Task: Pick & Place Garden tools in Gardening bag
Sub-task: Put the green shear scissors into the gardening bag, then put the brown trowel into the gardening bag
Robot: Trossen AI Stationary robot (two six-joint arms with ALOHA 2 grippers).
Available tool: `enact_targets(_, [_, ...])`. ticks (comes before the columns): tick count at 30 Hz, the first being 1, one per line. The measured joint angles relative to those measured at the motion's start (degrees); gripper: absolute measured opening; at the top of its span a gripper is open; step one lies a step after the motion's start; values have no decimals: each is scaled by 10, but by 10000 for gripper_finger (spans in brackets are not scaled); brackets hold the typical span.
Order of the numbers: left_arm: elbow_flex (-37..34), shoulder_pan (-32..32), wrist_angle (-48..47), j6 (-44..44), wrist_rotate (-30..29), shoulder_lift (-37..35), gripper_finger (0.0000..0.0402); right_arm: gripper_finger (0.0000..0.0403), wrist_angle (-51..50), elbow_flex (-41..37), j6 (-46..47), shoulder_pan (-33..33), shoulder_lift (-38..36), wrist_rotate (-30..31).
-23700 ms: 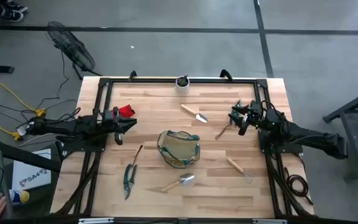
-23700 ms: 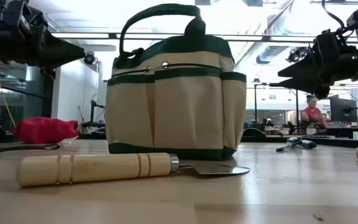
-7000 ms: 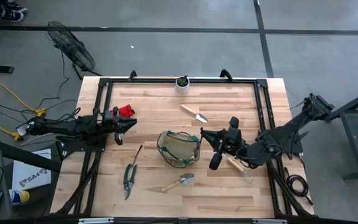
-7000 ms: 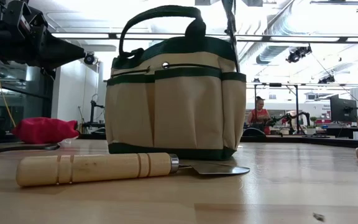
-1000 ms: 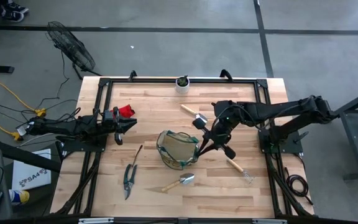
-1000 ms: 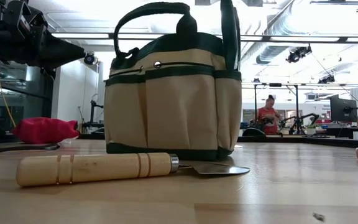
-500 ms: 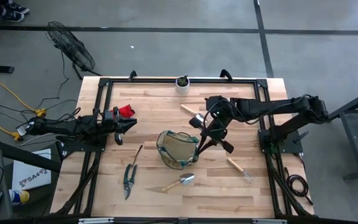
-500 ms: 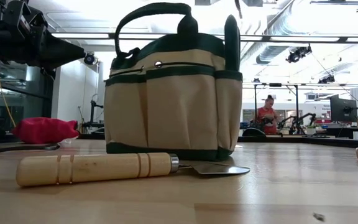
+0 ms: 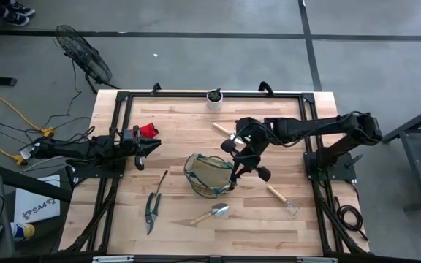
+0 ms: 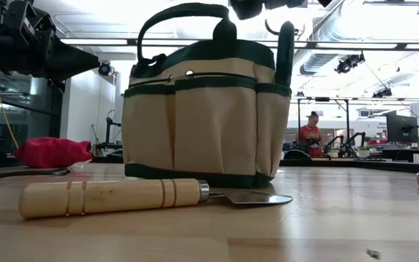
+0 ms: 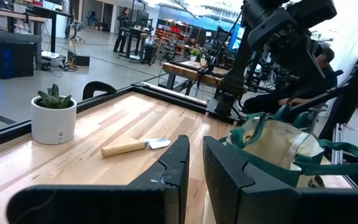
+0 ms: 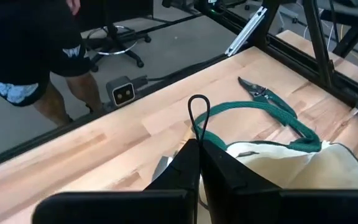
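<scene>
- The round tan fabric gardening bag (image 9: 210, 175) with dark green trim is standing mid-table.
- The right gripper (image 9: 237, 162) is hanging over its rim, fingers pressed together, apparently pinching a thin dark loop (image 12: 198, 109).
- The left gripper (image 9: 139, 152) is waiting at the table's left edge, fingers nearly together, empty.
</scene>
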Motion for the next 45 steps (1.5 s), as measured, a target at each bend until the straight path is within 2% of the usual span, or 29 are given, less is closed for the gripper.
enact_targets(6, [0,0,0,0,0,0,45,4,4,0,38,2,-2,21])
enact_targets(12, [0,0,0,0,1,0,45,20,5,0,54,11,-2,106])
enact_targets(16, [0,0,0,0,1,0,45,64,30,0,85,15,-2,106])
enact_targets(22, [0,0,0,0,1,0,45,160,82,0,171,15,-2,108])
enact_targets(25, [0,0,0,0,2,0,45,207,101,0,261,15,-6,169])
enact_targets(29, [0,0,0,0,2,0,45,247,93,0,356,8,-26,308])
enact_targets(31, [0,0,0,0,2,0,45,255,85,0,386,-2,-37,356])
enact_targets(33, [0,0,0,0,2,0,45,257,74,0,413,-16,-45,378])
enact_targets(41, [0,0,0,0,2,0,45,258,20,0,548,-92,-51,385])
enact_targets(45, [0,0,0,0,2,0,45,258,-1,0,580,-123,-51,385])
